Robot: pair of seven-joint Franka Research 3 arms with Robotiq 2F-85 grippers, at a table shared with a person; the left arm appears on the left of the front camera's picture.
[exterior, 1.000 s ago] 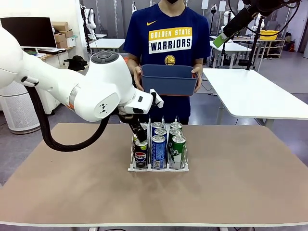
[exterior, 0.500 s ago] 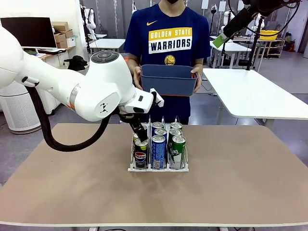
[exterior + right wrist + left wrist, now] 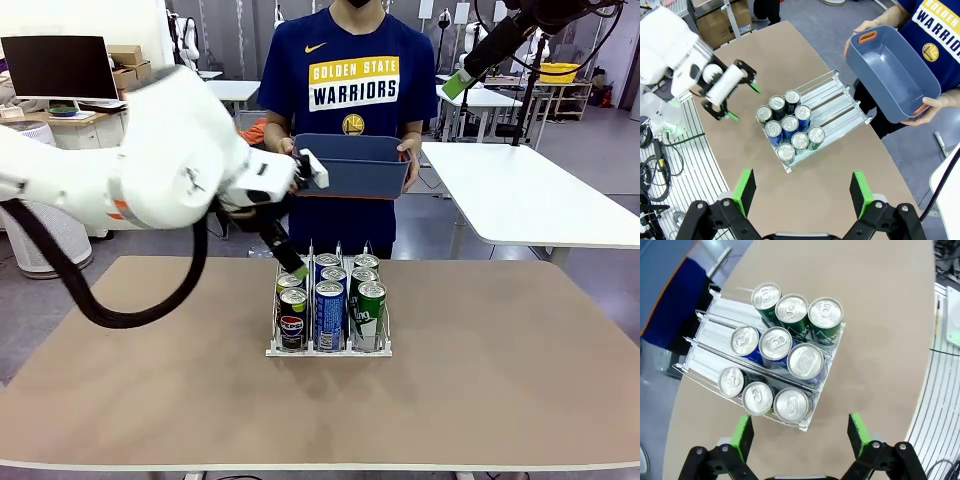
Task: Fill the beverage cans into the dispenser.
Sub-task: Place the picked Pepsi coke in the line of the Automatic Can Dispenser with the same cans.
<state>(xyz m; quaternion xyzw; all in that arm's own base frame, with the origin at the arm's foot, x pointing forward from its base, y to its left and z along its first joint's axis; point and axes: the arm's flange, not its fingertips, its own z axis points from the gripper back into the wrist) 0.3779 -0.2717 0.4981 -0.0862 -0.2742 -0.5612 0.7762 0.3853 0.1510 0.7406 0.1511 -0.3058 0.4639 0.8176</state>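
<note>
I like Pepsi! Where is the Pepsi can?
In the front view, the Pepsi can stands at the near end of the dispenser's left lane, beside a blue can.

Person's blue shirt (image 3: 350,70): "GOLDEN STATE WARRIORS" across the chest, in the front view. Black can (image 3: 292,325), front of the dispenser's left lane: Pepsi globe logo. Print on the other cans is too small to read.

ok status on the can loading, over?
Left gripper open, empty, above the dispenser's left lane. Right gripper open, empty, high over the table. Nine cans racked, three per lane. Person holds an empty bin; nothing obstructing.
</note>
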